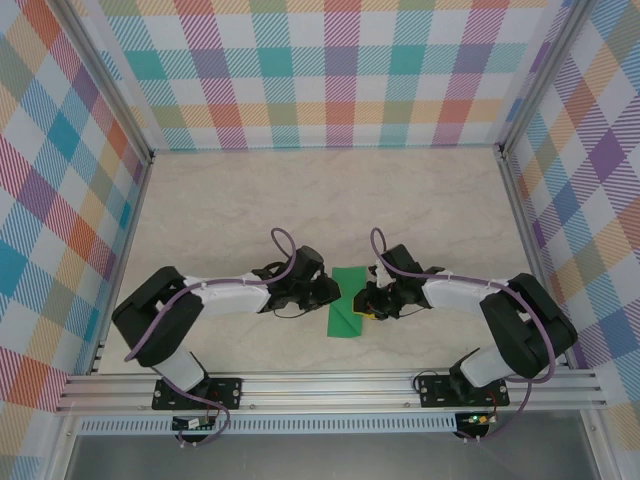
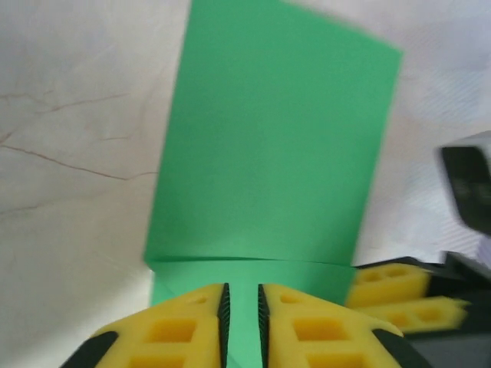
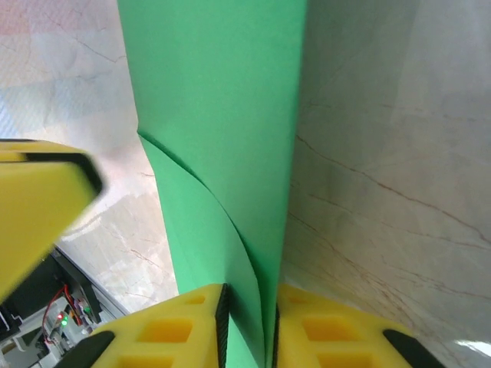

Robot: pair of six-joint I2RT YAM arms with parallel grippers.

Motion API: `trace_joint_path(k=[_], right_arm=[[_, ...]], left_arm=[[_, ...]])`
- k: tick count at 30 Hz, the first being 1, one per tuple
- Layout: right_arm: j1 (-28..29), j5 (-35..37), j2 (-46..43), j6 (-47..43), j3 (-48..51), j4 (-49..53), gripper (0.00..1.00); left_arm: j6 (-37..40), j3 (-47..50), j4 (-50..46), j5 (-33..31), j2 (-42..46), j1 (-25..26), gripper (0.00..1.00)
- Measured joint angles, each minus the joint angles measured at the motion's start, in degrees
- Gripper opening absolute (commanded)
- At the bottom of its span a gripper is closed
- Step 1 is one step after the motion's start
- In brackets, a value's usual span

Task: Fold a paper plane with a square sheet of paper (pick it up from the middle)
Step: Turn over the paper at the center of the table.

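The square sheet of paper [image 1: 350, 300] is bright green and lies as a folded strip on the table between the two arms. My left gripper [image 1: 330, 292] is at its left edge. In the left wrist view its jaws [image 2: 242, 307] stand a narrow gap apart over the paper [image 2: 276, 146], just short of a cross crease, with nothing clamped. My right gripper [image 1: 368, 300] is at the paper's right edge. In the right wrist view a raised, curling flap of the paper [image 3: 222, 115] runs between its jaws [image 3: 249, 322], which are still a narrow gap apart.
The pale marble tabletop [image 1: 300, 200] stretches away behind the paper. Plaid walls [image 1: 60, 200] close in the left, right and back sides. An aluminium rail [image 1: 330, 385] runs along the near edge by the arm bases.
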State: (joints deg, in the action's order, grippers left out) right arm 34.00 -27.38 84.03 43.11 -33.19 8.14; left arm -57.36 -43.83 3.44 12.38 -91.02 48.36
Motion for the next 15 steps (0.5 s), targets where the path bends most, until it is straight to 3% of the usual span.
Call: trace_joint_path(k=[5,10,15], right_arm=[[0.0,0.8,-3.8,-0.8,-1.0,3.3,0.04],[0.0,3.3,-7.0,-2.2,-4.8,10.2,0.05],[0.3,10.9,-11.5,-4.7,-12.8,24.4,0.08]], left_arm=[[0.6,1.2,-5.3,-5.1,11.9,0.0,0.44],[1.9,1.9,-12.9,-10.6,22.0,-0.3,0.48],[3.0,4.7,-19.1,-13.0,28.2,-2.0,0.50]])
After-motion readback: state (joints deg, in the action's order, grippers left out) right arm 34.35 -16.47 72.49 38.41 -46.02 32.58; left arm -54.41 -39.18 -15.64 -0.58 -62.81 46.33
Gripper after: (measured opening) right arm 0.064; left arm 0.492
